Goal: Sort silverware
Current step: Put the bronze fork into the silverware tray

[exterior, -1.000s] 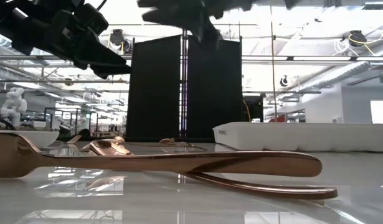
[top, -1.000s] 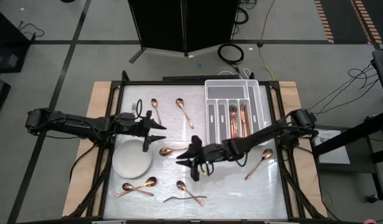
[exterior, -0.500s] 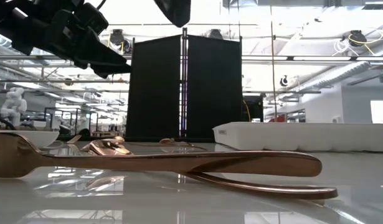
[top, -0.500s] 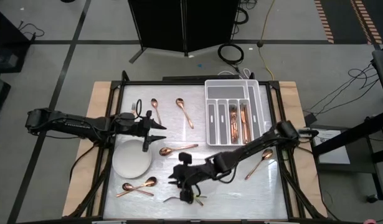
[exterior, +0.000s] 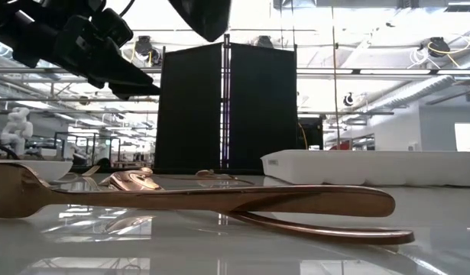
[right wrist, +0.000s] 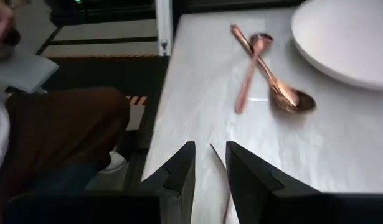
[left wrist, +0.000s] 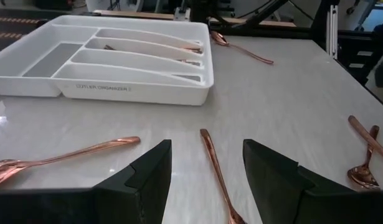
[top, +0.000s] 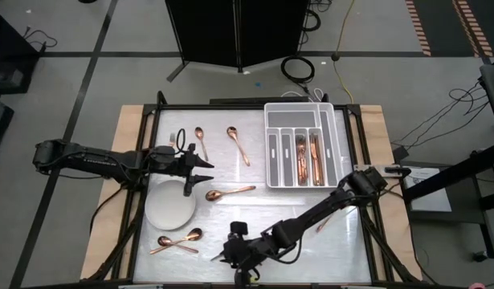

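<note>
The silverware lies loose on the white tabletop: a spoon (top: 237,145), a smaller spoon (top: 200,137), a spoon (top: 229,193) near the middle, and two crossed spoons (top: 176,242) (right wrist: 266,74) near the front left. A fork (exterior: 181,200) and another piece lie at the near edge, mostly hidden under my right arm in the high view. My right gripper (top: 224,257) (right wrist: 210,149) hangs there, open by a narrow gap, with nothing held. My left gripper (top: 208,170) (left wrist: 207,149) waits open above the table, left of the middle spoon.
A round white plate (top: 170,205) sits at the left. The white compartmented tray (top: 280,144) at the far right holds several pieces. A spoon (left wrist: 241,50) lies partly under my right arm. A person's leg (right wrist: 60,137) shows just past the table's near edge.
My right gripper has swung from the table's middle toward the near edge, a little leftward and down. It now covers the fork and spoon there. Its fingers keep the same narrow gap.
</note>
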